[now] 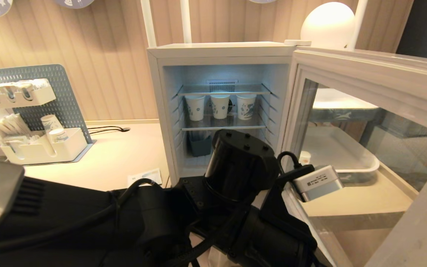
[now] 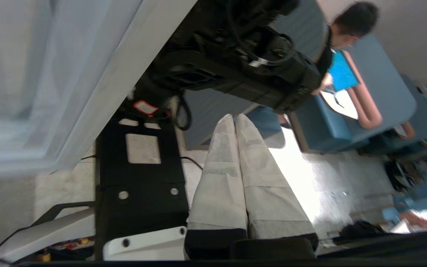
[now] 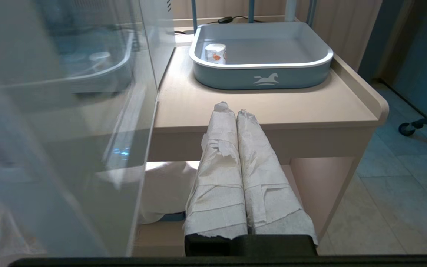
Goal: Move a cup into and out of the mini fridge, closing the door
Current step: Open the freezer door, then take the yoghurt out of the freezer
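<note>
The white mini fridge [image 1: 221, 50] stands open, its glass door [image 1: 369, 70] swung out to the right. Three tall paper cups sit on its middle shelf. The small white cup [image 3: 215, 53] with orange marks stands in a grey-blue tray [image 3: 265, 76] on the counter beyond the door; in the head view the cup [image 1: 304, 157] shows through the door glass. My left arm [image 1: 241, 163] reaches across in front of the fridge, and its gripper [image 2: 234, 118] is shut and empty, pointing away towards the room. Low before the counter's edge, my right gripper [image 3: 232, 107] is shut on nothing, beside the door glass [image 3: 69, 129].
A pegboard organizer [image 1: 39, 111] with cups and sachets stands on the counter at the left. A white globe lamp [image 1: 327, 24] sits behind the fridge top. The left wrist view shows my base [image 2: 139, 178], a person [image 2: 347, 26] and blue furniture [image 2: 365, 92].
</note>
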`<state>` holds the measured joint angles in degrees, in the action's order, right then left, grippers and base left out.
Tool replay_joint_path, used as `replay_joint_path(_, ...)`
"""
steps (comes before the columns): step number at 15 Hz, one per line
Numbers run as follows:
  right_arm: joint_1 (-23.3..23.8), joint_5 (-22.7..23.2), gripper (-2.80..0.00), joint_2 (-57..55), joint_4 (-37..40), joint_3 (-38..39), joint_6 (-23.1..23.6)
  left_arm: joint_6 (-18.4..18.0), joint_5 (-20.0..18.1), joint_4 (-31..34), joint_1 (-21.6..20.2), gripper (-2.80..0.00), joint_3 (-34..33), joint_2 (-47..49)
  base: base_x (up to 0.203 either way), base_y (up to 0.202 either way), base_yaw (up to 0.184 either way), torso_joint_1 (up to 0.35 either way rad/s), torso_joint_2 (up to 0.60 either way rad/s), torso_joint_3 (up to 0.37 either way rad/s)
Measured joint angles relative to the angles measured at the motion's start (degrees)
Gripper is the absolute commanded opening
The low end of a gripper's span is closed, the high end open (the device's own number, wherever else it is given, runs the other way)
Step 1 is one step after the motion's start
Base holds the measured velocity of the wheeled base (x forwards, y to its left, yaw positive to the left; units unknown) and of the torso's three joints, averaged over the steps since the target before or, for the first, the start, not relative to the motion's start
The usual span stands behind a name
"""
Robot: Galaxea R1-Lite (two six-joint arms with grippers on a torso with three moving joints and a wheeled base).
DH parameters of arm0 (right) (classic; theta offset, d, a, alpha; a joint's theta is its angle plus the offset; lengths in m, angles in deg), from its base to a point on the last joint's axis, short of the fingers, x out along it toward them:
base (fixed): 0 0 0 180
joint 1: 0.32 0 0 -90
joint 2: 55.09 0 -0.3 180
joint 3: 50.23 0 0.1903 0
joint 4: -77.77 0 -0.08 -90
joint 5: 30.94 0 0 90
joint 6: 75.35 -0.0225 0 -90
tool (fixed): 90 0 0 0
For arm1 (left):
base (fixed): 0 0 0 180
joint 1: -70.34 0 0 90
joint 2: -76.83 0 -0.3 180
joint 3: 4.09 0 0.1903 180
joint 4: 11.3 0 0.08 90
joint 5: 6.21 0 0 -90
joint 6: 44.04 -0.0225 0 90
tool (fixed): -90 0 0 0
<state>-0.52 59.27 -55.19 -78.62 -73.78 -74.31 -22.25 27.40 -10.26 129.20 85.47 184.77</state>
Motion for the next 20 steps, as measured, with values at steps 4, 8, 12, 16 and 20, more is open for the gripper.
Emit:
replay_joint_path(4,-0.01,0.00,-2.80,0.00,0.06,0.00,0.04,-0.63,11.39,2.32,-10.66,-2.80,-2.52,-4.01,0.000,0.000,0.000,0.000,0.00,0.000)
replay_joint_path(8,-0.01,-0.04,-2.80,0.00,0.50,-0.20,0.12,-2.35,32.89,18.91,-21.44,-2.80,0.95,-21.00,0.000,0.000,0.000,0.000,0.00,0.000)
replay_joint_path(12,-0.01,-0.06,-2.80,0.00,0.26,-0.20,0.09,-2.91,51.69,42.04,-27.64,-2.80,6.22,-45.63,0.000,0.000,0.000,0.000,0.00,0.000)
replay_joint_path(16,0.02,-0.07,-2.80,0.00,0.38,-0.15,0.09,-2.94,55.92,59.29,-40.61,-2.80,1.14,-70.35,0.000,0.000,0.000,0.000,0.00,0.000)
replay_joint_path(20,0.02,-0.15,-2.80,0.00,0.41,-0.15,-0.04,-5.49,51.16,64.15,-57.43,-2.80,-13.84,-91.07,0.000,0.000,0.000,0.000,0.00,0.000)
